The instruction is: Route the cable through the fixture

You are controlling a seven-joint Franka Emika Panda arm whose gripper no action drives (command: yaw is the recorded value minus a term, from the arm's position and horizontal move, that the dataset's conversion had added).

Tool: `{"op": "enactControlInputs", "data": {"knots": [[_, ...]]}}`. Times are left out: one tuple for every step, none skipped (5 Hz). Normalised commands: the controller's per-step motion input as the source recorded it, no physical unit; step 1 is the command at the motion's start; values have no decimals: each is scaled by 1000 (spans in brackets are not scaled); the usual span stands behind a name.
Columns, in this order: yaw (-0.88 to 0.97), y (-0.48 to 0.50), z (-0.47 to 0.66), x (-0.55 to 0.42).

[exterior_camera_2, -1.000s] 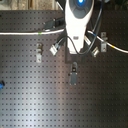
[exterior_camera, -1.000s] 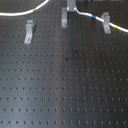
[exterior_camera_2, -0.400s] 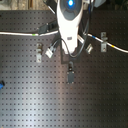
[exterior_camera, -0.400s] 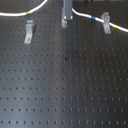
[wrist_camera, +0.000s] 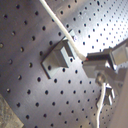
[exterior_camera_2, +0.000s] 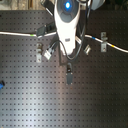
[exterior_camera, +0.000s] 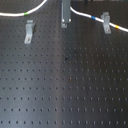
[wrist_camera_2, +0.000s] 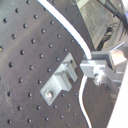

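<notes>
The cable [exterior_camera: 90, 18] is a thin white cord with green, blue and yellow bands. In the first exterior view it runs along the back and leaves the top edge at the middle. In both wrist views my gripper [wrist_camera: 97, 67] is shut on the cable [wrist_camera: 65, 32], which passes close beside a grey fixture [wrist_camera: 59, 57]. The gripper [wrist_camera_2: 97, 70], cable [wrist_camera_2: 75, 37] and fixture [wrist_camera_2: 59, 80] show in the second wrist view too. In the second exterior view the arm's white hand [exterior_camera_2: 67, 25] hides the cable's middle.
Two more grey fixtures stand left [exterior_camera: 29, 32] and right [exterior_camera: 106, 22] on the black perforated board [exterior_camera: 65, 90]; they also show in the second exterior view [exterior_camera_2: 39, 52] [exterior_camera_2: 102, 42]. The grey upright piece [exterior_camera: 65, 12] is my fingers.
In the second exterior view the arm has shifted slightly left and its lower tip has moved down. In the first exterior view the grey upright piece has shifted a little left. The cable stays gripped.
</notes>
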Motion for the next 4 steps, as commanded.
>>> {"op": "enactControlInputs", "data": {"knots": [[-77, -6, 1, -53], [-63, 54, 504, -189], [-46, 63, 438, -191], [0, 38, -2, -6]]}}
